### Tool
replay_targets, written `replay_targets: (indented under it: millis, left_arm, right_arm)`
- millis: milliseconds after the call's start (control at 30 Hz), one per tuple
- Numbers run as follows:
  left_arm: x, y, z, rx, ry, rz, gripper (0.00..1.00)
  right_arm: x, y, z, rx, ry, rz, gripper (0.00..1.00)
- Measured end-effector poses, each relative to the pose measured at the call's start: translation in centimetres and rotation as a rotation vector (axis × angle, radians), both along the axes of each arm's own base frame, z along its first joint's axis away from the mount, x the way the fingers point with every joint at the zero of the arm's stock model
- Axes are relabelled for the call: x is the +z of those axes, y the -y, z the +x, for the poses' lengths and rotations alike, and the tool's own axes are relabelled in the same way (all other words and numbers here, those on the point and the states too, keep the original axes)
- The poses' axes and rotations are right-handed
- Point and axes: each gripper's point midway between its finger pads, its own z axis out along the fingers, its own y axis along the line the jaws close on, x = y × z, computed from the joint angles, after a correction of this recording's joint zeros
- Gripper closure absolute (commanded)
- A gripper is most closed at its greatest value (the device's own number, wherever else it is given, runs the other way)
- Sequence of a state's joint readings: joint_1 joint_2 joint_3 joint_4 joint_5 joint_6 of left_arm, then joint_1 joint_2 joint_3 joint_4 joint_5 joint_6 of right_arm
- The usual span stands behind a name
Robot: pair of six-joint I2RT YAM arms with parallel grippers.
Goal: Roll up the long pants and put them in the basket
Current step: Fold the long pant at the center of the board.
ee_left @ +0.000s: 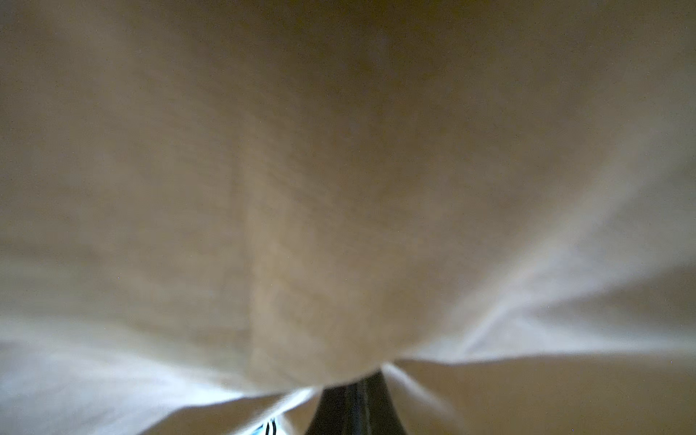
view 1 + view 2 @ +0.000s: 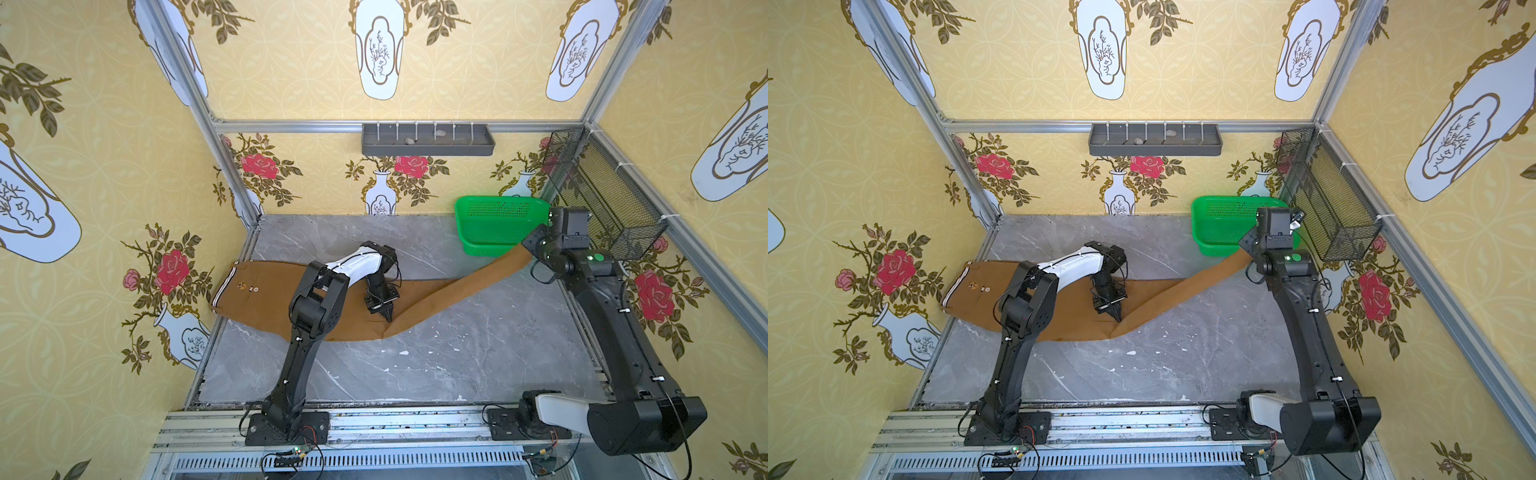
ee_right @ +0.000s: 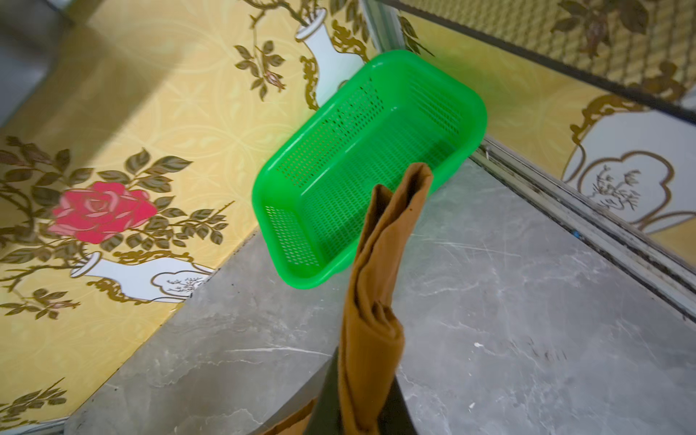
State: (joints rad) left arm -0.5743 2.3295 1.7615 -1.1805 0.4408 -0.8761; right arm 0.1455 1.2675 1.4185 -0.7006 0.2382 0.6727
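1. The long pants [image 2: 257, 307] lie across the grey worktop [image 2: 457, 365], with the striped waistband [image 2: 222, 286] towards my left arm's side. The legs run towards my right arm, bending partway along.
2. My left gripper [image 2: 387, 316] is closed, its tips planted on the cloth just beside that bend. I cannot tell whether it pinches a fold or only presses down.
3. My right gripper [image 3: 361, 395] is clamped on the bunched leg ends, holding them off the worktop just beside the green basket [image 2: 482, 249].
4. Risk: the raised leg looks stretched, so pulling harder could drag the pants out from under the left gripper.
5. Risk: the bunched hems could slip out of the narrow grip and drop in a heap.
6. Risk: swinging the leg ends back over could catch the basket's rim and shove it.
7. Risk: the bend is skewed, so a roll started here would likely come out crooked.
8. Writing: none readable. A small emblem [image 2: 241, 285] beside the pale button [image 2: 256, 289] is too small to make out.
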Motion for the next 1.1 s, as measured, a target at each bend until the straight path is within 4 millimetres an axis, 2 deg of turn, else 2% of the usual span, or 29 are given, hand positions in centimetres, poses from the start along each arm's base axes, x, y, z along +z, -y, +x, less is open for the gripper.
replay_targets:
  millis: [133,233,333,533,633,733,800,933,1033,1100]
  left_arm:
    - [0.1,0.6,0.5,0.02,-0.019,0.023,1.0]
    - [0.3,2.2,1.8,0.036,-0.007,0.015,1.0]
    - [1.0,4.9,3.8,0.033,0.04,-0.038,1.0]
    - [1.9,11.5,9.4,0.045,0.242,-0.197,1.0]
    - [2.5,13.5,9.9,0.08,0.259,-0.28,1.0]
    - [3.2,14.4,9.3,0.123,0.259,-0.348,1.0]
    - [5.0,14.7,9.4,0.13,0.291,-0.392,1.0]
    - [12.0,15.6,10.4,0.118,0.438,-0.551,1.0]
    - [16.2,14.7,10.7,0.123,0.52,-0.629,1.0]
    - [18.4,12.8,10.6,0.145,0.561,-0.65,1.0]
  right_arm:
    - [1.6,-1.1,1.1,0.042,0.018,-0.013,1.0]
    - [3.2,-1.3,1.6,0.055,0.055,-0.036,1.0]
    - [4.7,-0.8,1.7,0.044,0.089,-0.074,1.0]
    - [7.0,0.2,1.6,0.026,0.134,-0.152,1.0]
    - [7.3,0.5,1.4,0.019,0.139,-0.176,1.0]
    - [7.3,0.7,1.1,0.018,0.136,-0.186,1.0]
    - [7.0,0.7,0.9,0.017,0.129,-0.188,1.0]
    - [6.4,-0.1,0.9,0.04,0.117,-0.188,1.0]
    - [7.0,-2.5,1.4,0.099,0.146,-0.172,1.0]
    - [7.7,-4.7,2.4,0.15,0.177,-0.157,1.0]
